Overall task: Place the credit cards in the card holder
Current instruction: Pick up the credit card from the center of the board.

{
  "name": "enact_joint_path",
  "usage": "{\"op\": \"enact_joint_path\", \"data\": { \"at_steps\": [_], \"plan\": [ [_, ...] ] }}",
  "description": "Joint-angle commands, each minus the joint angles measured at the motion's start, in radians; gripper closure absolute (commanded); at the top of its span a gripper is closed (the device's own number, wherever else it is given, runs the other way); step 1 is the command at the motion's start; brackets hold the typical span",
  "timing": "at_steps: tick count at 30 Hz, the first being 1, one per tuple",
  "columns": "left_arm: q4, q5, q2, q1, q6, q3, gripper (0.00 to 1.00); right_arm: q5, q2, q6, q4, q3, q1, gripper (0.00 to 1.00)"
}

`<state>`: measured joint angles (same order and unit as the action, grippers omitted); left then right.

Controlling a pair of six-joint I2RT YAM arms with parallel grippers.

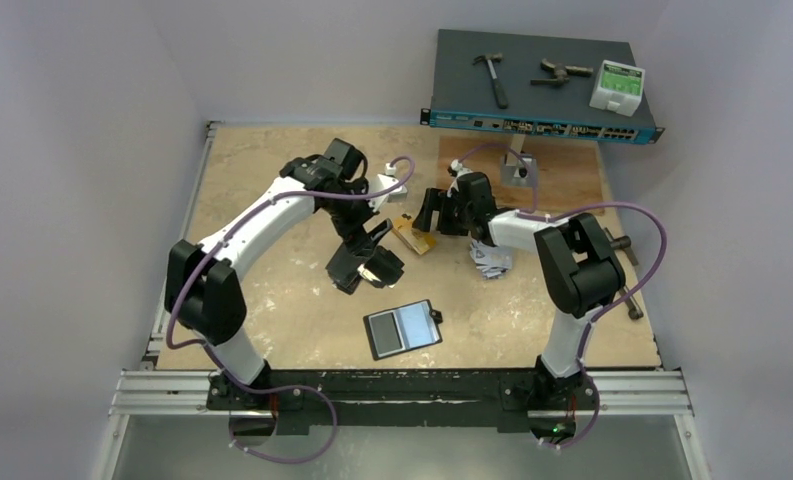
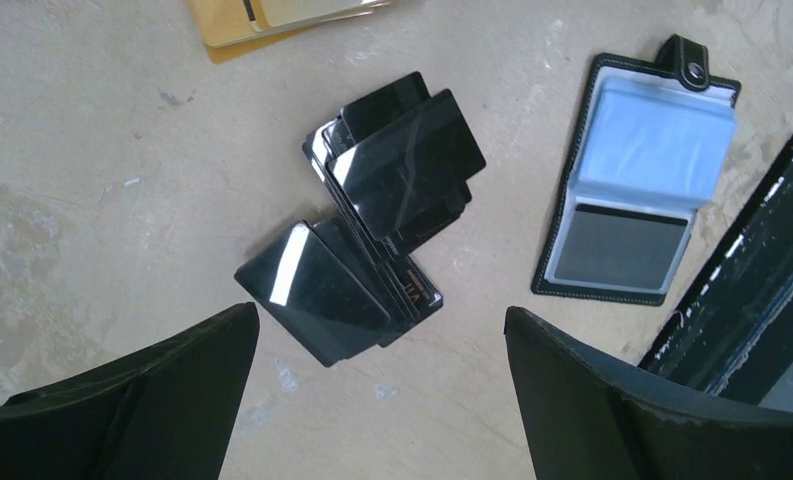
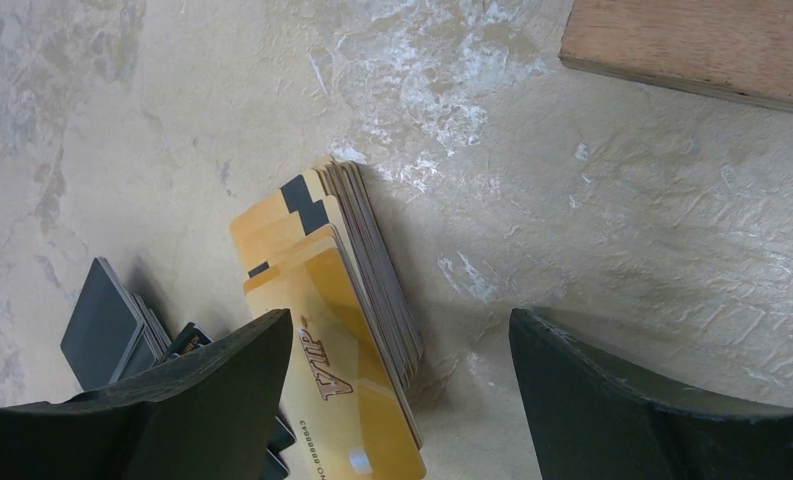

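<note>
Credit cards [image 2: 404,165] lie on the desk [image 2: 92,180]: black pile [image 2: 317,288] between the spread left fingers [image 2: 122,410], yellow stack [image 3: 337,300] between the spread right fingers [image 3: 622,400].

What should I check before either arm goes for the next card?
1. Card holder lying open, sleeves facing up: ok.
2. Left gripper open and empty, over the black cards: ok.
3. Right gripper open and empty, over the orange-yellow cards: ok.
4. Black cards spread enough to take one alone: not ok, they overlap in a fanned pile.
5. Orange-yellow cards separated: not ok, they lie in a tight, slightly shifted stack.
6. Free sleeve in the card holder: cannot tell; the lower sleeve looks dark and may already hold a card.
</note>
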<state>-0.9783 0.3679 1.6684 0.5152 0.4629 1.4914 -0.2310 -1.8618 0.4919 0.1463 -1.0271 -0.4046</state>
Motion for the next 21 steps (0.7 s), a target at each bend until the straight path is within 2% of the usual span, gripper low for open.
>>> {"op": "enact_joint_path", "data": {
  "at_steps": [1, 9, 21],
  "plan": [
    [0.1, -0.007, 0.051, -0.016, -0.075, 0.035, 0.06, -0.026, 0.008, 0.001, 0.026, 0.0, -0.001, 0.21],
    [0.096, -0.029, 0.069, -0.03, -0.073, 0.012, 0.06, -0.021, 0.051, -0.004, 0.025, 0.053, -0.018, 0.22],
    [0.141, -0.044, -0.017, -0.063, -0.108, -0.055, 0.06, 0.035, 0.03, -0.023, -0.008, 0.047, -0.07, 0.46]
  ]
}}
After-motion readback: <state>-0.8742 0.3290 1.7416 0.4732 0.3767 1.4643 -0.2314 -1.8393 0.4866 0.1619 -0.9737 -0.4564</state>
